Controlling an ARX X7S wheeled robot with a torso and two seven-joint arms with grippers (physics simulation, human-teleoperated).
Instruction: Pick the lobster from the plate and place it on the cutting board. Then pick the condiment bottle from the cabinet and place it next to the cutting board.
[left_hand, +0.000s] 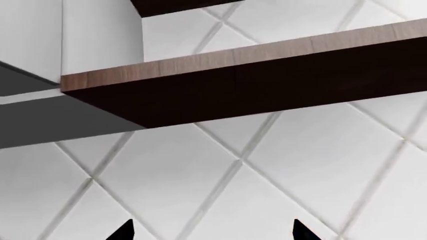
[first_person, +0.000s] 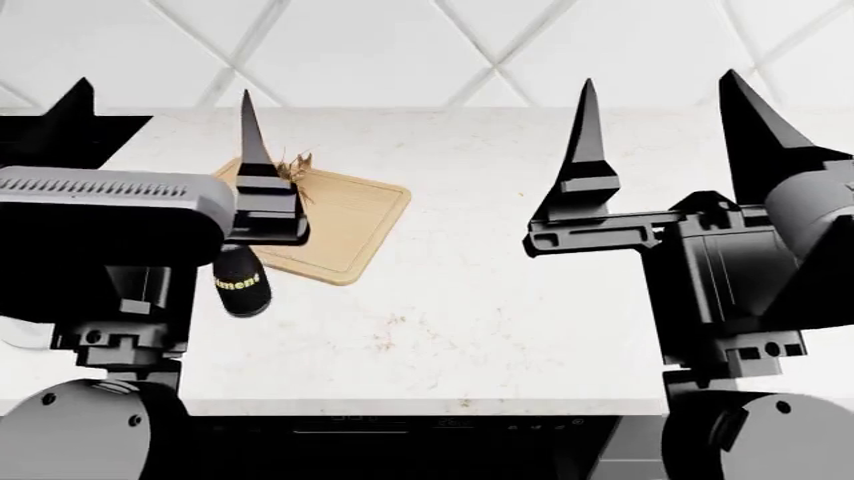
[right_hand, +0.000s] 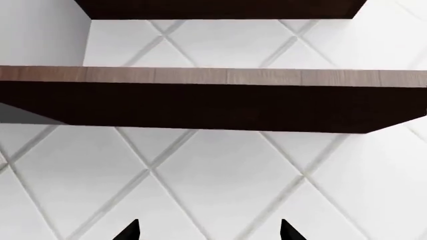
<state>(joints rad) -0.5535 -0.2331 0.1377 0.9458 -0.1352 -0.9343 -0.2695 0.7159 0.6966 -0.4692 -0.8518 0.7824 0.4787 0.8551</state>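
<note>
Left pincer (first_person: 160, 125): wide, empty.
Right pincer (first_person: 661, 110): wide, empty.
Condiment bottle (first_person: 242, 283): on the table (first_person: 454, 320), touching the cutting board (first_person: 340, 225).
Lobster (first_person: 294, 165): on the board's far corner.
Shelf (right_hand: 213, 97): on the tiled wall.

A kitchen: a pale stone counter (first_person: 534, 320) backed by diamond-set white wall tiles (first_person: 374, 50), a dark wooden shelf (right_hand: 213, 100) above, a cutting board (first_person: 350, 225).
</note>
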